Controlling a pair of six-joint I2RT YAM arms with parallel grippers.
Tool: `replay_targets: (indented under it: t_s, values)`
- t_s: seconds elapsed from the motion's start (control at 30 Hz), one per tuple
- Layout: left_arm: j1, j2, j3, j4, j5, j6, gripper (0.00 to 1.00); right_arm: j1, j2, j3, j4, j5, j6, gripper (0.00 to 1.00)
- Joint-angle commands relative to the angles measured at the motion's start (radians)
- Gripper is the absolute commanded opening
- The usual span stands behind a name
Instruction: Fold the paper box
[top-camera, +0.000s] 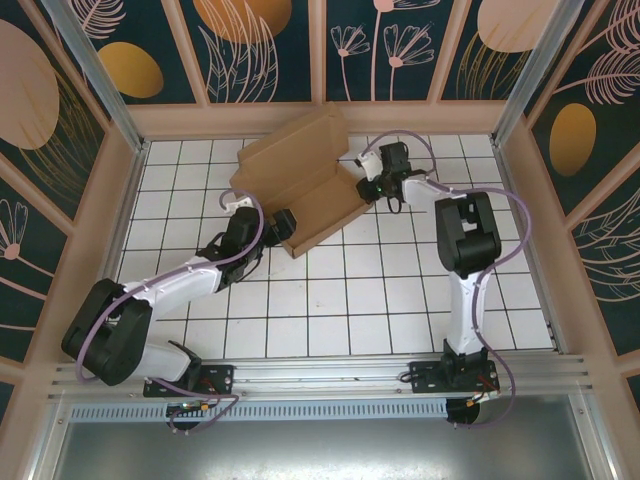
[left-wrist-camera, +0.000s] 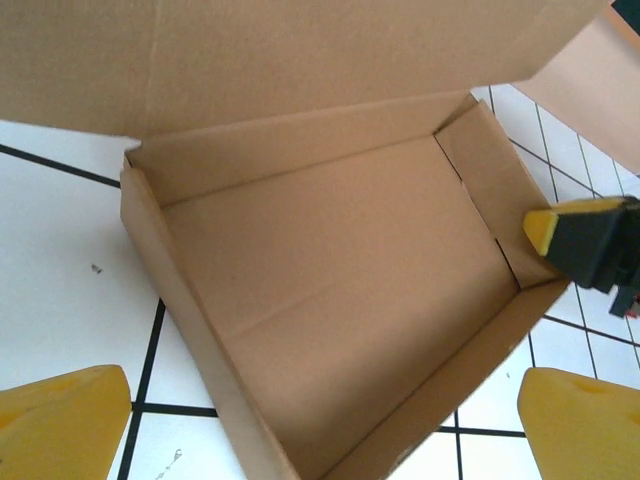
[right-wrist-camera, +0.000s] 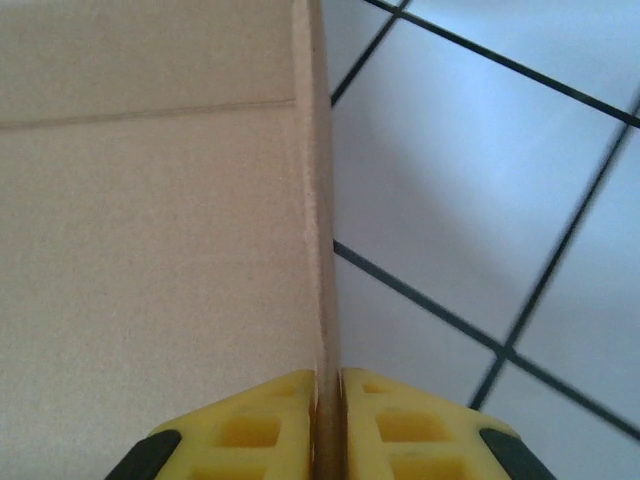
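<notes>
white tiled table took up most of the frame, paper box sat upper middle, lid flap up; right gripper was pinched tight on its side wall; left gripper hung wide open by its lower-left edge

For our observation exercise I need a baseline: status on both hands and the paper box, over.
Left hand open, at paper box near wall. Right hand shut on its side wall. Lid flap up, not folded down.
</notes>
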Motion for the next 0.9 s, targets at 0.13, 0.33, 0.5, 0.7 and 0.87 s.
replay_targets:
  t_s: [0.13,0.33,0.5,0.7,0.87]
  values:
    - [-0.004,0.029,0.08,-0.033,0.02,0.041,0.99,0.1,-0.268,-0.277,0.207,0.363,0.171,0.15]
    - [-0.004,0.048,0.119,-0.051,0.068,0.089,0.96,0.18,-0.389,-0.503,0.31,0.646,0.504,0.16]
    - [-0.004,0.057,0.148,-0.1,0.07,0.096,0.97,0.3,-0.444,-0.663,0.417,0.767,0.693,0.19]
    - [-0.004,0.066,0.188,-0.215,0.021,0.133,0.98,0.304,-0.534,-0.756,0.501,0.623,0.697,0.37]
    - [0.002,0.089,0.228,-0.355,-0.062,0.148,0.95,0.176,-0.641,-0.772,0.541,0.415,0.577,0.59]
